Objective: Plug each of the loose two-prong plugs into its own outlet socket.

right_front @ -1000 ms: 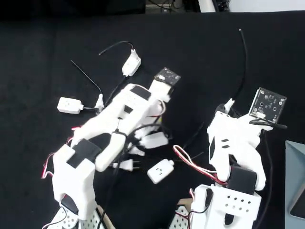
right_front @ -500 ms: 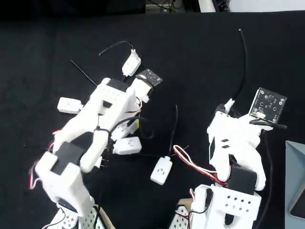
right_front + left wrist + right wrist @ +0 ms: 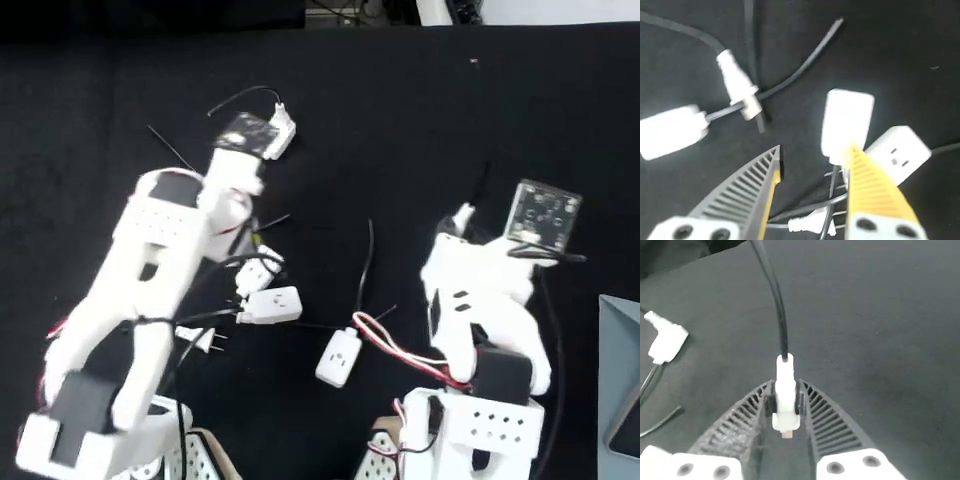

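closest to the arm bases, a white outlet socket [image 3: 340,357] lies on the black table [image 3: 420,100] between the two arms, with a thin black cord running away from it. off toward the left arm a loose two-prong plug [image 3: 205,340] lies on the cloth. a second socket [image 3: 272,305] sits a little further out, with cords tangled around it.

the right gripper [image 3: 785,386] is clamped on a white plug [image 3: 785,371], with a finger pressed to each side. i can't make out the prongs. a black cable [image 3: 771,295] leads off the plug's far end, and a bent white connector [image 3: 665,342] lies on the cloth well apart from it.

further out, the left gripper [image 3: 813,150] hangs over the clutter with its fingers half open and nothing between them. under it are a plain white block [image 3: 847,120] and a corded plug [image 3: 737,82] lying across another cord. farthest off, one more white piece [image 3: 280,132] on a curling cord rests just beside the left arm's wrist.
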`<state>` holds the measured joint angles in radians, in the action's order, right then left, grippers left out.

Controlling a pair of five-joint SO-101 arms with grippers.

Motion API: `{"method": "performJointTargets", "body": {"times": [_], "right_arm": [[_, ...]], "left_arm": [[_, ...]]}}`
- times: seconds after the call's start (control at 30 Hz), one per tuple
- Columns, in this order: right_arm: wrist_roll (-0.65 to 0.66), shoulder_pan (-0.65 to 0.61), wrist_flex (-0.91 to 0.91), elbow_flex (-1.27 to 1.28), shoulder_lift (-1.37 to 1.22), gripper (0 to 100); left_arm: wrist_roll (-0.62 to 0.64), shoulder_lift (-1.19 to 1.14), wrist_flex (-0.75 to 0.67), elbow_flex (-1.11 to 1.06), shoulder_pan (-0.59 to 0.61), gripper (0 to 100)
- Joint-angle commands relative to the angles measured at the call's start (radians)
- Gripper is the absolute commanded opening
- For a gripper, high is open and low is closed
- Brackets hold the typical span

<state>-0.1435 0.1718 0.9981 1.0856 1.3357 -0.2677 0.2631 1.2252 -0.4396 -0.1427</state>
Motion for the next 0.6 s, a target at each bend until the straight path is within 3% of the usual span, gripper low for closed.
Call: {"method": "performJointTargets", "body": {"times": [0.0,0.3,0.57], "right_arm": [[0.040,-0.107,-0.012,-0.008,0.008,1.4],[0.063,-0.371,-0.020,-0.082,-0.214,1.4],[0.071,-0.565,-0.180,-0.110,-0.357,1.2]], "left_arm": [[0.003,0.135,-0.002,-0.073,0.059,21],[0.011,0.551,-0.037,-0.392,0.179,11],[0.203,0.879,-0.144,-0.664,0.380,22]]}}
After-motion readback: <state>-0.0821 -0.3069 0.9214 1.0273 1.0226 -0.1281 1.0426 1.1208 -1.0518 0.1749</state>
